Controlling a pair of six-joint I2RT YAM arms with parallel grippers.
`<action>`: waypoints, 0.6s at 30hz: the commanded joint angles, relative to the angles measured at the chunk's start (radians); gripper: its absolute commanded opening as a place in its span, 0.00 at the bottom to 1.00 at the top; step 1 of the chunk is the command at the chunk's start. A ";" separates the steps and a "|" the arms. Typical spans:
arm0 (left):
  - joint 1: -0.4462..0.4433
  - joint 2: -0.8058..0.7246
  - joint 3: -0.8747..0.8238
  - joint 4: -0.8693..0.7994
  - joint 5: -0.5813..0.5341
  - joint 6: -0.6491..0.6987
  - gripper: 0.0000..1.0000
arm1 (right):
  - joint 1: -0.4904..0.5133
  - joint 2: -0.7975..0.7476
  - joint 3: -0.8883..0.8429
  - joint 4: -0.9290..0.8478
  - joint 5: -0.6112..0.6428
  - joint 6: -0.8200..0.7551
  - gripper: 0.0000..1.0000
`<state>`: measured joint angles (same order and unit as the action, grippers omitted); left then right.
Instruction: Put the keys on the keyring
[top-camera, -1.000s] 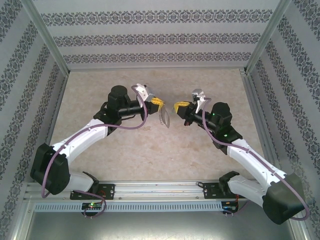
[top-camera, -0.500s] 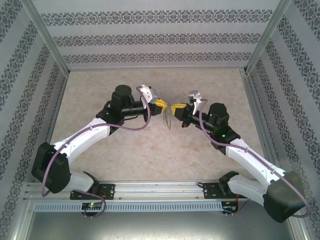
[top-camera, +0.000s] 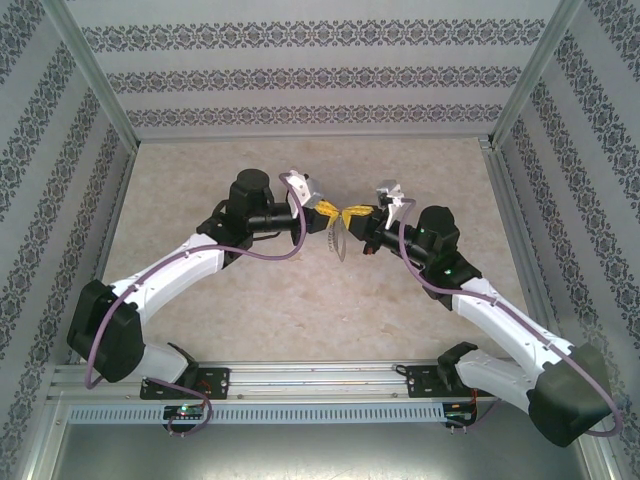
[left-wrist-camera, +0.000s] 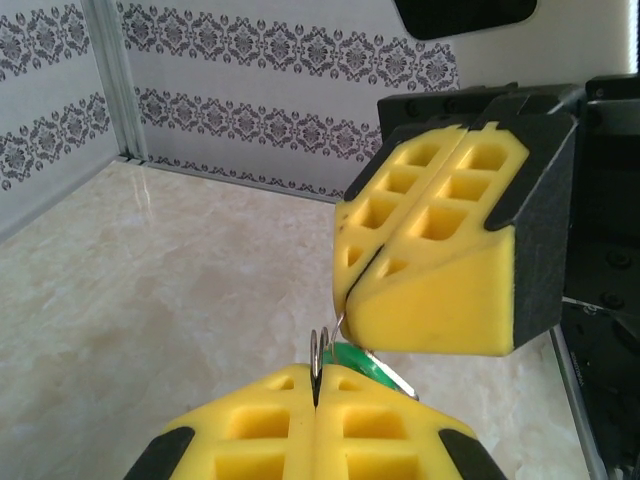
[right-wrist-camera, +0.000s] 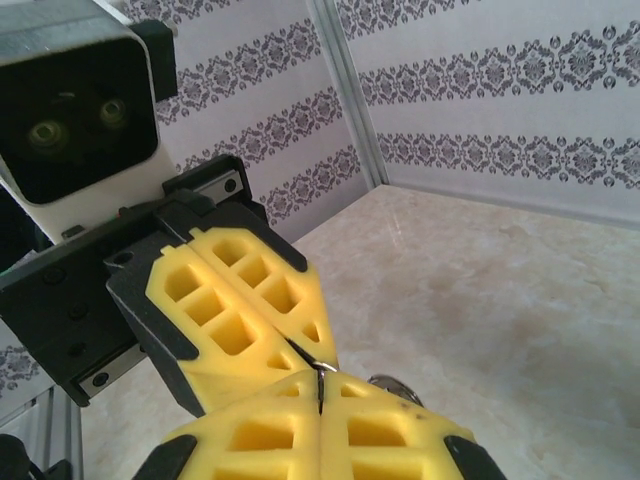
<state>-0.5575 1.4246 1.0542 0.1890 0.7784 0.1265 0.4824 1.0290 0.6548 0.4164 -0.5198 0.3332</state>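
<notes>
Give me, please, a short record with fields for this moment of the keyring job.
left gripper: shut on the keyring, which hangs below its tips
right gripper: shut; what it pinches is too small to tell
gripper relation: tip to tip, raised above the table
key: green head just under the right gripper's pads, beside the ring wire
key on ring: cannot tell

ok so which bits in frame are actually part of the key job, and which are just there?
Job:
keyring, pinched in the left arm's fingers
green key
right arm's fingers, closed

Just there:
table
patterned walls
mounting rail
</notes>
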 joint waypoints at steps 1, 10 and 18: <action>-0.018 0.009 0.037 0.000 0.021 0.025 0.00 | 0.012 -0.020 0.033 0.033 0.017 -0.024 0.00; -0.027 0.011 0.049 -0.008 0.021 0.030 0.00 | 0.012 -0.001 0.035 0.036 0.018 -0.024 0.00; -0.030 0.001 0.049 -0.017 0.024 0.035 0.00 | 0.007 0.017 0.035 0.038 0.024 -0.028 0.00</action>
<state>-0.5686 1.4326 1.0687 0.1635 0.7769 0.1318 0.4824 1.0370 0.6594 0.4179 -0.5098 0.3294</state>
